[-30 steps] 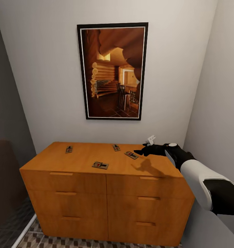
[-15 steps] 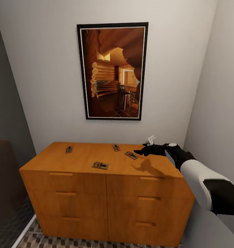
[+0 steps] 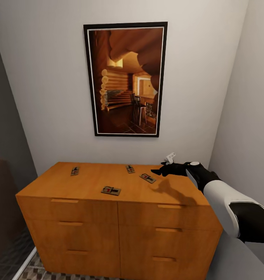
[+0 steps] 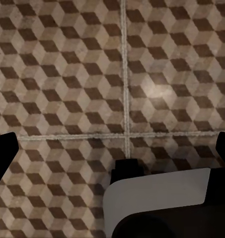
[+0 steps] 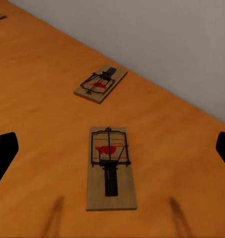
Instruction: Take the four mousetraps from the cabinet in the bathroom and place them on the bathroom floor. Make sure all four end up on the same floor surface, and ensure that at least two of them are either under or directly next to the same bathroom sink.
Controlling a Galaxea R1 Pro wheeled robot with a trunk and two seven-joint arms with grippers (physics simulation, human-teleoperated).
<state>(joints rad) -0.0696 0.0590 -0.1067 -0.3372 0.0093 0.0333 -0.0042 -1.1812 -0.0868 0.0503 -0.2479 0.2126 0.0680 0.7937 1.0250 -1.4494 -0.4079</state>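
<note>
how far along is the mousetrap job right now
Nothing placed yet: all four mousetraps lie on the cabinet. In hand: the right gripper, open, hovers by the nearest trap. Left: moving all four to the floor.

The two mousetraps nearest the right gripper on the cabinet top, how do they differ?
The nearer mousetrap lies in line with the right gripper, its red mark at the far end; the farther mousetrap lies turned at an angle. The nearer one sits out on the cabinet top; the farther one lies closer to the wall. Both are flat wooden boards with dark metal and a red mark, untouched.
</note>
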